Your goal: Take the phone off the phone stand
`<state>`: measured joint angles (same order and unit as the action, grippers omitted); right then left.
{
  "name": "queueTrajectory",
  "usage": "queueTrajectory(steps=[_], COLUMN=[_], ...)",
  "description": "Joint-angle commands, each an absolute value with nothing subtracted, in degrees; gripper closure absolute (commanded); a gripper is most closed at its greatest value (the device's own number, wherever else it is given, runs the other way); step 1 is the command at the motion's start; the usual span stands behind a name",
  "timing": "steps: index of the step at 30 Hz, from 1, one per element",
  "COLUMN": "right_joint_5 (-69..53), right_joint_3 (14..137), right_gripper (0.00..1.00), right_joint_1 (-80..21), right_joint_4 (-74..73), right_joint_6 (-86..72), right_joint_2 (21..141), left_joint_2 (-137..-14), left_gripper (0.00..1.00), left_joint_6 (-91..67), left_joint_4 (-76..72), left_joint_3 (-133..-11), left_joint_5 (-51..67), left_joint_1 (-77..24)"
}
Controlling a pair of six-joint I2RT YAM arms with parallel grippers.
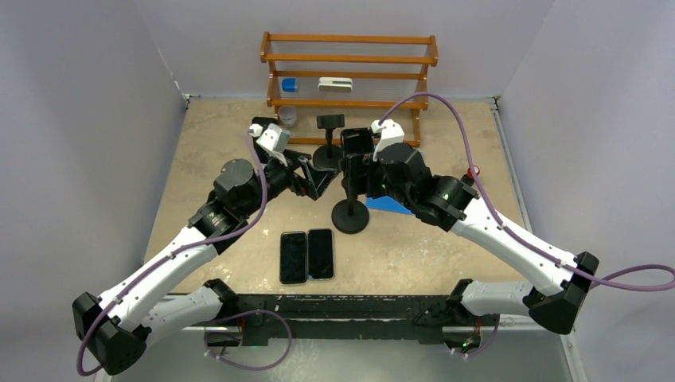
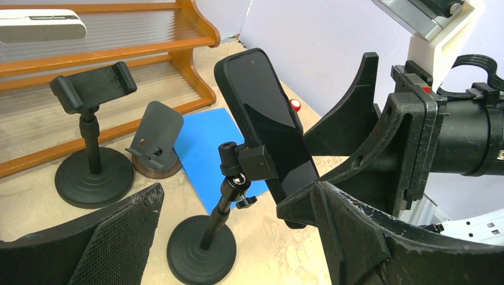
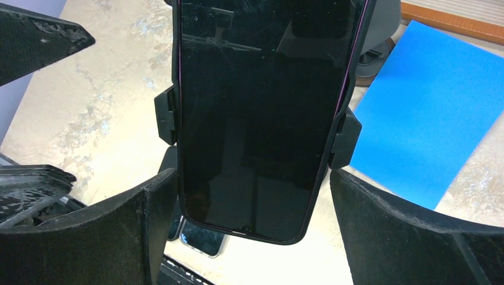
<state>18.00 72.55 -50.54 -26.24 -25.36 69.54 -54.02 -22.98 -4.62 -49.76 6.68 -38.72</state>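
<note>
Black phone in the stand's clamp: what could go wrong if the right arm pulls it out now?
1. The clamp of the black round-based phone stand grips both edges of the black phone. The left end effector is open near the pole and not gripping it, so the stand may tip or lift.
2. The open right end effector flanks only the phone's lower end, so the smooth phone might slip.

The left arm (image 1: 171, 259) and the right arm (image 1: 509, 235) both reach far and inward, so their wrists meet near the middle. The left gripper (image 1: 318, 179) points right with its jaws spread wide. The right gripper (image 1: 354, 167) points left, just beside it, jaws equally wide.
</note>
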Motion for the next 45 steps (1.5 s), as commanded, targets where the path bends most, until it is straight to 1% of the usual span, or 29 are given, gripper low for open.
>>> queueTrajectory(steps=[1, 9, 13, 15, 21, 23, 29, 33, 39, 45], right_joint_5=[17.44, 18.91, 20.49, 23.23, 23.41, 23.31, 22.65, 22.65, 22.59, 22.59], right_joint_3=[74.4, 75.05, 75.23, 75.46, 75.25, 75.23, 74.31, 73.37, 72.66, 72.29], right_gripper=[0.01, 0.02, 0.08, 0.12, 0.27, 0.34, 0.52, 0.6, 0.64, 0.64], right_joint_1=[-50.35, -50.34, -50.4, -50.41, -50.39, -50.44, -50.44, -50.39, -50.42, -50.38], right_joint_4=[-24.31, -24.1, -24.0, -23.31, -22.92, -22.65, -21.39, -20.15, -19.1, -18.72], right_joint_6=[-24.26, -24.0, -23.8, -22.85, -21.75, -21.42, -20.19, -20.03, -20.1, -20.12], right_joint_2=[69.81, 70.87, 71.04, 71.31, 71.02, 70.8, 69.86, 69.23, 68.92, 68.69], left_joint_2=[-54.84, -55.81, -55.94, -56.25, -58.76, -59.77, -62.96, -64.9, -67.68, -70.76], left_gripper=[0.08, 0.1, 0.1, 0.11, 0.12, 0.13, 0.16, 0.18, 0.22, 0.26], left_joint_6=[-24.76, -29.12, -30.41, -31.67, -37.39, -39.48, -45.71, -48.37, -48.45, -48.88], left_joint_4=[-6.99, -7.95, -7.48, -7.09, -5.77, -6.68, -11.41, -14.53, -16.9, -21.01], left_joint_3=[-51.24, -51.17, -51.65, -52.15, -54.23, -54.22, -53.18, -52.67, -53.54, -53.63], left_joint_5=[8.83, 9.37, 8.83, 8.47, 10.63, 12.37, 18.57, 22.09, 26.27, 32.16], left_joint_1=[-38.95, -38.85, -38.67, -38.52, -37.41, -37.08, -33.68, -31.28, -30.1, -29.97])
